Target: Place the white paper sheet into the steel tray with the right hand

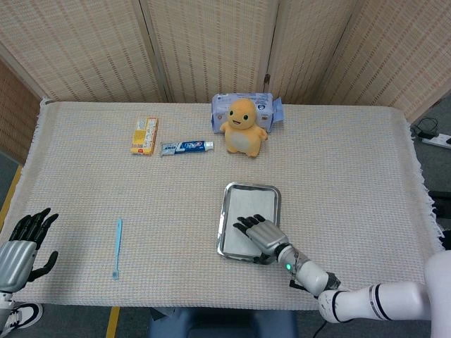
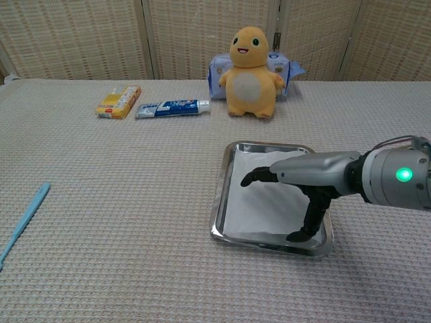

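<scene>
The white paper sheet [image 2: 259, 205] lay flat inside the steel tray [image 2: 229, 175], covering most of its floor. The shiny, rectangular tray sat on the woven counter [image 2: 135, 222], near its front.

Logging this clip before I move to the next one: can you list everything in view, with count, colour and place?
steel tray: one, silver, centre-right of the table
white paper sheet: one, white, lying inside the steel tray
plush toy: one, orange with a pale belly, upright at the far middle
wipes pack: one, blue and white, directly behind the plush toy
toothpaste tube: one, blue and white, left of the plush toy
small box: one, yellow-orange, left of the toothpaste tube
toothbrush: one, light blue, near left
table cloth: one, beige woven, covering the table
left hand: fingers apart, at the near left edge, holding nothing
right hand: spread over the paper in the tray
</scene>
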`<state>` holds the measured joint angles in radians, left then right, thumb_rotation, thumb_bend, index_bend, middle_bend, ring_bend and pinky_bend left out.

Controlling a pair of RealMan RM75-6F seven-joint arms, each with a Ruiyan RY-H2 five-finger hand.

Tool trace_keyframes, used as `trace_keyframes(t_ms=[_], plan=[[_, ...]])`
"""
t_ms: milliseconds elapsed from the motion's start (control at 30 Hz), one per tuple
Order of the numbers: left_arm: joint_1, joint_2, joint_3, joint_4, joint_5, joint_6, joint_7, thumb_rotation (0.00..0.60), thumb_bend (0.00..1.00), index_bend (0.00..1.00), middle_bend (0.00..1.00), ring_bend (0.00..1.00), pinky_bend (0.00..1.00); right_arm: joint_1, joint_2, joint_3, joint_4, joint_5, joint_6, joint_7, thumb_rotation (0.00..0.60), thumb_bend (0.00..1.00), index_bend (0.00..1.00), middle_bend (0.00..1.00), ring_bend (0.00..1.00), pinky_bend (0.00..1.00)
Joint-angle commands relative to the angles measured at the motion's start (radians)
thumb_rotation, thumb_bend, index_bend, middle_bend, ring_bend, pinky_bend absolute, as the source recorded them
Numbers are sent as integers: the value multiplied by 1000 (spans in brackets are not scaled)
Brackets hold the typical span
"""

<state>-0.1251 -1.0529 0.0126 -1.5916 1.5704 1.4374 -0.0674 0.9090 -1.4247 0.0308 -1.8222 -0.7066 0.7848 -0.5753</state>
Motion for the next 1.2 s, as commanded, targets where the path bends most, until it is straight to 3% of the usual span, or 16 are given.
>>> trace_keyframes(t_ms=[33,300,400,500,567,667,767,867,1000,1200], plan=[[1,1,0,0,-1,1,-3,600,506,34,0,39,0,-9,2,13,-12,-32,19,50,600,324,0,0,0,0],[5,8,1,-1,4,11,-23,600,506,31,0,39,0,-91,135,26,-91,-173,-4,251,600,324,0,0,0,0],[5,7,2,-2,7,12,-21,600,505,30,0,39,0,-132,178,-5,-83,-312,-6,292,600,324,0,0,0,0],[4,4,2,-1,7,9,-17,600,505,29,0,39,0,-184,185,-39,-38,-503,69,304,600,324,0,5,0,0],[3,3,0,-1,6,8,-18,600,506,27,0,39,0,-200,197,-51,-13,-593,115,290,600,343,0,113,40,14],[0,-1,-1,2,3,5,-13,600,505,24,0,39,0,-206,216,-48,9,-655,151,265,600,477,29,389,240,202],[-1,-4,0,1,6,4,-8,600,505,20,0,39,0,-171,265,-50,-20,-584,77,167,600,546,89,560,426,441],[-1,-5,-1,2,8,7,-10,600,505,15,0,40,0,-122,308,-61,-82,-448,5,32,593,557,94,663,513,561],[1,-2,-3,3,3,10,-23,600,506,6,0,41,0,-64,332,-83,-153,-270,-5,-118,513,558,99,724,568,611],[5,3,2,2,16,21,-36,600,506,0,0,42,0,32,327,-138,-207,-11,-13,-236,463,558,99,807,674,684]])
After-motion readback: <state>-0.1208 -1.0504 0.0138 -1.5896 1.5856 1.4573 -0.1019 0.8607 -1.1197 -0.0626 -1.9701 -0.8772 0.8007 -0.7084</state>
